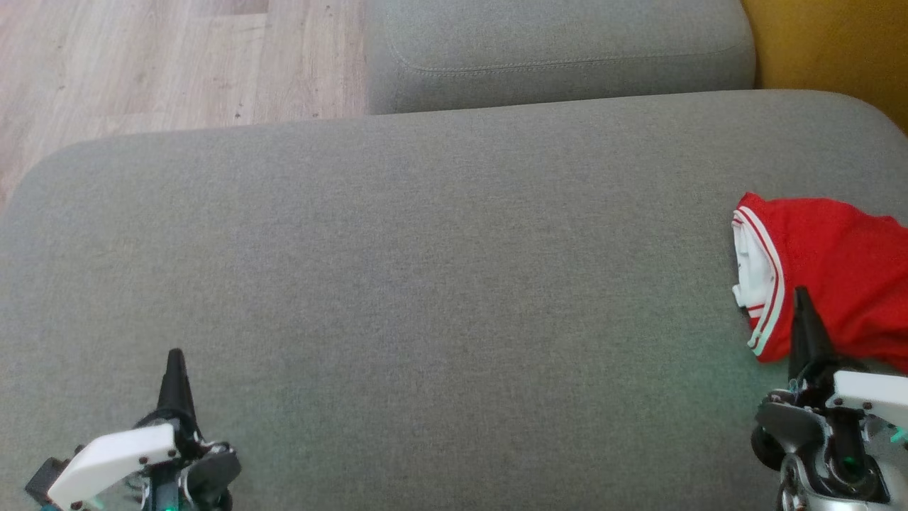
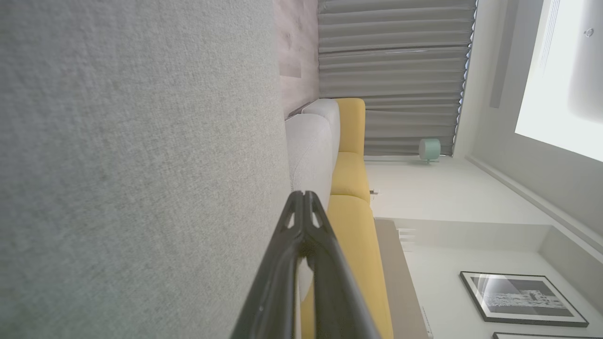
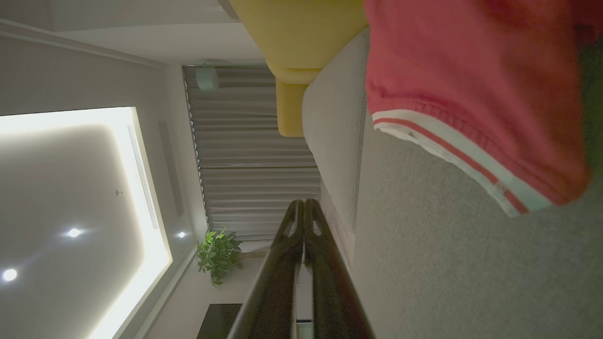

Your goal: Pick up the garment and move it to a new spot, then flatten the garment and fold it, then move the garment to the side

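The garment (image 1: 830, 273), red with white and red striped trim, lies bunched at the right edge of the grey sofa seat (image 1: 425, 284) in the head view. Its striped hem fills the upper right of the right wrist view, garment (image 3: 471, 89). My right gripper (image 1: 803, 298) is shut, its dark tips over the garment and holding nothing; the fingertips meet in the right wrist view (image 3: 304, 203). Far off at the lower left, my left gripper (image 1: 174, 358) hovers over bare cushion, shut and empty, fingertips together in its wrist view (image 2: 304, 195).
A second grey cushion (image 1: 560, 50) sits behind the seat. Yellow upholstery (image 1: 837, 50) shows at the upper right and wooden floor (image 1: 163, 64) at the upper left. The seat's back-left corner rounds off near the floor.
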Motion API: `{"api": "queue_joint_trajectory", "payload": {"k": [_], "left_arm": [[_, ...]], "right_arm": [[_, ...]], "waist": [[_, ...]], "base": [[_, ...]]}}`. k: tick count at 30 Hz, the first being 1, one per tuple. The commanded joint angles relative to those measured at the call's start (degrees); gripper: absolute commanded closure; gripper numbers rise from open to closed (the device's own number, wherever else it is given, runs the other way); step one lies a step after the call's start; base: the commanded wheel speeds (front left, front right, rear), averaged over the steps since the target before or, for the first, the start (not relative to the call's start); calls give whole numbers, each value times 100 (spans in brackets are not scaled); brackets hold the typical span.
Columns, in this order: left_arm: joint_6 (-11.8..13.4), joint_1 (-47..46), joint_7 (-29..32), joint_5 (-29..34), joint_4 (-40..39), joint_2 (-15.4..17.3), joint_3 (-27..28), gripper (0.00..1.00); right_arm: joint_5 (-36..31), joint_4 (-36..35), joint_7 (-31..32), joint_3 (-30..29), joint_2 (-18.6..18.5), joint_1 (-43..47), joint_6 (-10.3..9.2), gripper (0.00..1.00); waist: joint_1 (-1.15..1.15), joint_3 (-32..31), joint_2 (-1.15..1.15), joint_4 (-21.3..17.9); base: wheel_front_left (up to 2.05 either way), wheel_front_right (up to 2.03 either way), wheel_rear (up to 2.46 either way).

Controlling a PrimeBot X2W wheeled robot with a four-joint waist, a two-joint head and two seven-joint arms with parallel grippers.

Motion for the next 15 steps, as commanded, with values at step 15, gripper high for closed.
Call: {"api": "queue_joint_trajectory", "payload": {"k": [15], "left_arm": [[-40, -290, 43, -58, -214, 30, 240, 100]], "right_arm": [[69, -250, 33, 108, -27, -119, -4, 100]], "waist": [[0, 0, 0, 0]], "base": [[0, 0, 0]]}}
